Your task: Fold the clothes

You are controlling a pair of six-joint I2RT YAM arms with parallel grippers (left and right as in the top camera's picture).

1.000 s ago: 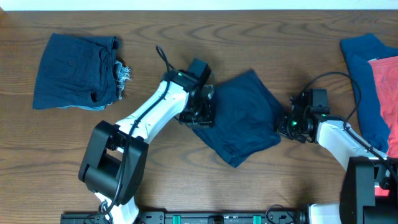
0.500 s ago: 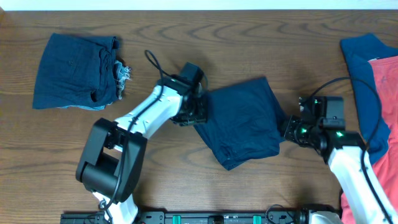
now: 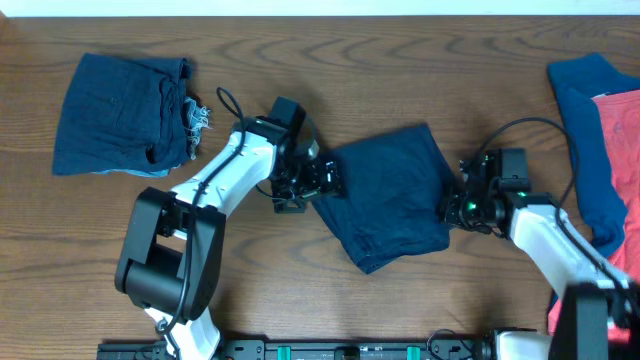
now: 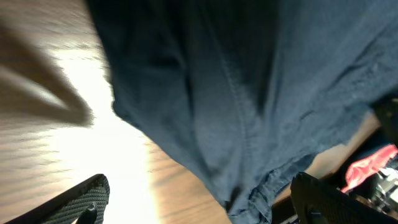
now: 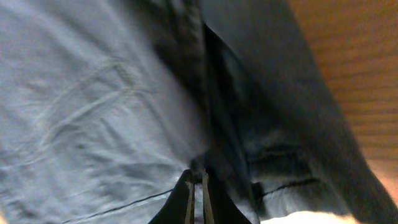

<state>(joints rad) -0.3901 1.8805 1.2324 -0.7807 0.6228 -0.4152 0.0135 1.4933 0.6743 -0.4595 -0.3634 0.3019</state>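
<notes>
**Clerk:** As the worktop point(image 3: 400, 60) is read from its far left corner, what stands as item one?

**Checker:** Item one: folded denim garment point(image 3: 120, 112), dark blue, frayed hem turned toward the centre. It lies flat near the far left corner, well apart from both arms.

**Clerk:** Item two?

**Checker:** Item two: navy shorts point(image 3: 390, 195), one piece. They lie flat and skewed at the middle of the worktop, between the two arms, with one corner pointing at the near edge.

**Clerk:** State of the left gripper point(image 3: 325, 180)?

**Checker:** Released, fingers spread wide, grasping nothing. It sits at the left edge of the navy shorts. Its wrist view shows cloth ahead of the fingers, with bare wood beside it.

**Clerk:** And the right gripper point(image 3: 452, 208)?

**Checker:** Clenched, tips all but meeting, at the right edge of the navy shorts, over a seam fold. Whether cloth is nipped between the tips cannot be told.

**Clerk:** Remaining stock?

**Checker:** Item three: blue garment point(image 3: 580, 100), unfolded, at the far right corner. Item four: coral-red garment point(image 3: 622, 150), lying on the blue one and running off the right edge.
</notes>
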